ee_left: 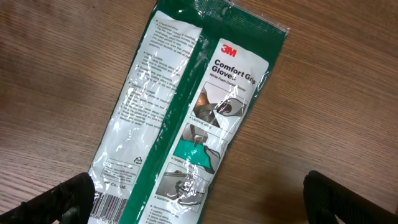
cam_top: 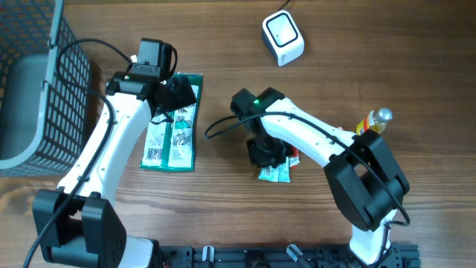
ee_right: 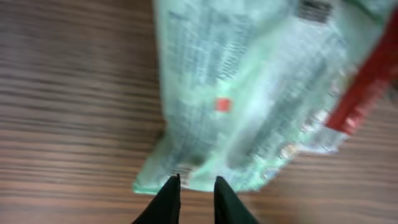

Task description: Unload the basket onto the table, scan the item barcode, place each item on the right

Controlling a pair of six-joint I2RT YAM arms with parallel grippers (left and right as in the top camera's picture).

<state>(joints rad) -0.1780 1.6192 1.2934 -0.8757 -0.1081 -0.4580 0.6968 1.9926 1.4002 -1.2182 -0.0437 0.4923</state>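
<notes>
A green and white 3M gloves packet (cam_top: 172, 126) lies flat on the wooden table, its barcode (ee_left: 109, 208) at the near lower corner in the left wrist view. My left gripper (cam_top: 175, 93) (ee_left: 200, 202) hovers over the packet, jaws wide open and holding nothing. A small pale green packet (cam_top: 275, 173) (ee_right: 249, 93) lies by a red wrapper (ee_right: 367, 87) at table centre. My right gripper (cam_top: 268, 152) (ee_right: 197, 180) is low over it, fingers a narrow gap apart at the packet's near edge. The white scanner (cam_top: 282, 37) stands at the back.
A dark wire basket (cam_top: 37, 82) fills the far left. A yellow bottle with a silver cap (cam_top: 375, 120) lies at the right behind my right arm. A black cable (cam_top: 219, 126) loops between the two packets.
</notes>
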